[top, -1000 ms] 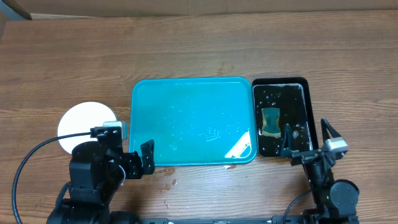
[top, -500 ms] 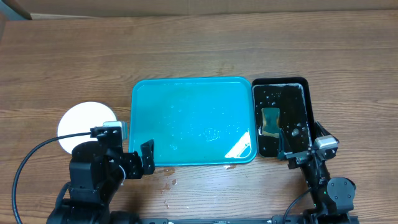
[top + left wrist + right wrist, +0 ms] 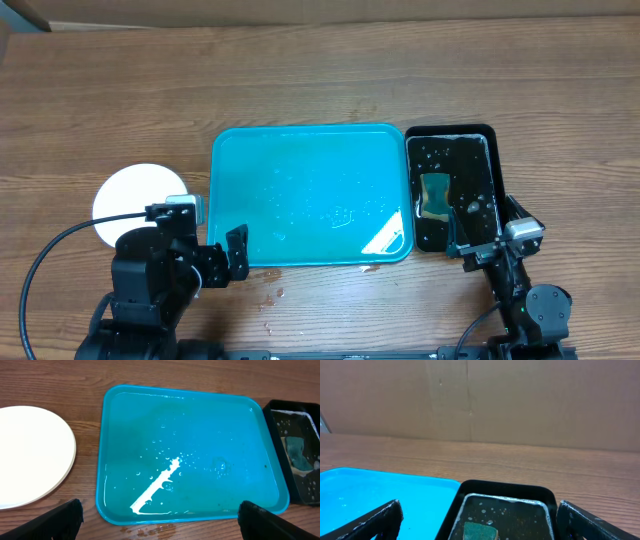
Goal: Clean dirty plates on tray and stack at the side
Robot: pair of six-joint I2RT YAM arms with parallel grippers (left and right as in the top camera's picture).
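The teal tray [image 3: 310, 135] lies mid-table, wet, with no plate on it; it also shows in the left wrist view [image 3: 190, 400] and the right wrist view [image 3: 380, 490]. A white plate [image 3: 135, 190] lies on the table left of the tray and shows in the left wrist view [image 3: 30, 455]; I cannot tell whether other plates lie under it. My left gripper [image 3: 200, 235] is open and empty at the tray's front left corner, its fingers wide apart [image 3: 160, 510]. My right gripper [image 3: 483, 230] is open and empty at the near end of the black tub [image 3: 479, 510].
A narrow black tub [image 3: 497, 160] stands against the tray's right side, holding soapy water and a green sponge [image 3: 435, 195], also in the right wrist view [image 3: 481, 531]. Water drops lie on the table [image 3: 275, 295] in front of the tray. A cardboard wall [image 3: 480, 400] stands behind the table.
My right gripper drew back a little toward the front edge of the table, then stayed still. The left arm, tray and plate have not moved.
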